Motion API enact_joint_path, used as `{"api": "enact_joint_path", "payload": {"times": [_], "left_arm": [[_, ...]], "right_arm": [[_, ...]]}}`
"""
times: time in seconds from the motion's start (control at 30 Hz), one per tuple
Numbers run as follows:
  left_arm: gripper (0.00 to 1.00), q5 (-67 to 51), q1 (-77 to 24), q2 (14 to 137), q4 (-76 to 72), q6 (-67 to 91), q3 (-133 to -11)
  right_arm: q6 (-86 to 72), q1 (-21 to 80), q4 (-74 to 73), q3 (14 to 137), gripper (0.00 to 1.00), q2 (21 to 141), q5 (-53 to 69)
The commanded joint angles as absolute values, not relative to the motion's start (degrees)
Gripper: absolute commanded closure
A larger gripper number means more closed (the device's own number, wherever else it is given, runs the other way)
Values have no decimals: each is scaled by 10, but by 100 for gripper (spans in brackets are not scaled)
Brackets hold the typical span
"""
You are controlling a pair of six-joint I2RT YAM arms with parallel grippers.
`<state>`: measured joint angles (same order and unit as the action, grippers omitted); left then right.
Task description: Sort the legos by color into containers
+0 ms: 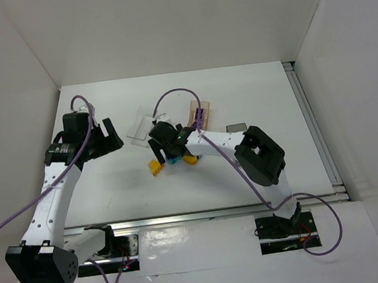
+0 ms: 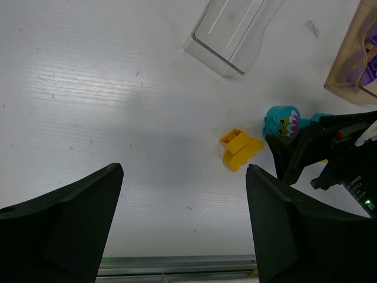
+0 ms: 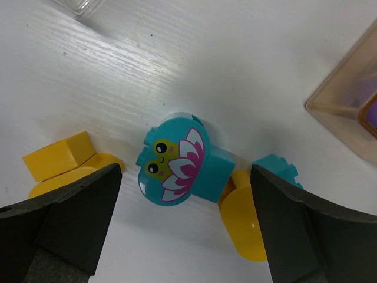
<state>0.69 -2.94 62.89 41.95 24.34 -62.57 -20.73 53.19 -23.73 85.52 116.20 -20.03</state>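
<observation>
Since counts first: the overhead view gives three containers along the far side of the table (image 1: 258, 93). Left to right that's a clear tray (image 1: 143, 124), a tan tray (image 1: 199, 106) near it, and a dark grey tray (image 1: 236, 128) partly tucked behind the right arm (image 1: 262, 157).

Loose bricks sit in a small cluster on the near side of the trays: a yellow brick (image 1: 156, 166) on the left, a teal brick (image 1: 173, 160) in the middle, and a second yellow brick (image 1: 189, 159) on the right. A purple brick (image 1: 200, 119) is inside the tan tray; can't tell how many are in there.

View differences:
- The right wrist view shows the teal brick has a little frog-and-lotus face, which the overhead one can't resolve.
- It also shows another teal piece (image 3: 277, 168) peeking out behind the second yellow brick.
- The left wrist view catches the clear tray, the left yellow brick and the teal face, but the other yellow one is hidden behind the right arm's fingers.
- Only the overhead view shows the grey tray.

Poses:
- The left arm (image 1: 53, 196) leans toward the far left, well apart from the bricks. The left gripper (image 1: 111, 137) is spread wide with nothing in it.
- The right arm stretches across to centre. The right gripper (image 1: 169, 147) hangs just over the cluster, released, with the teal brick lying between its fingers, untouched on either side.
</observation>
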Motion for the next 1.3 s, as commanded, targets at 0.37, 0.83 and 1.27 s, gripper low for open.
{"api": "enact_joint_path", "payload": {"times": [0.37, 0.83, 1.27], "left_arm": [[7, 3, -30, 629, 408, 250, -628], [7, -9, -30, 629, 408, 250, -633], [7, -26, -40, 646, 390, 257, -615]], "right_arm": [[-93, 504, -136, 719, 1, 1040, -136], [-208, 476, -156, 620, 10, 960, -187], [-294, 448, -41, 515, 0, 927, 18]]}}
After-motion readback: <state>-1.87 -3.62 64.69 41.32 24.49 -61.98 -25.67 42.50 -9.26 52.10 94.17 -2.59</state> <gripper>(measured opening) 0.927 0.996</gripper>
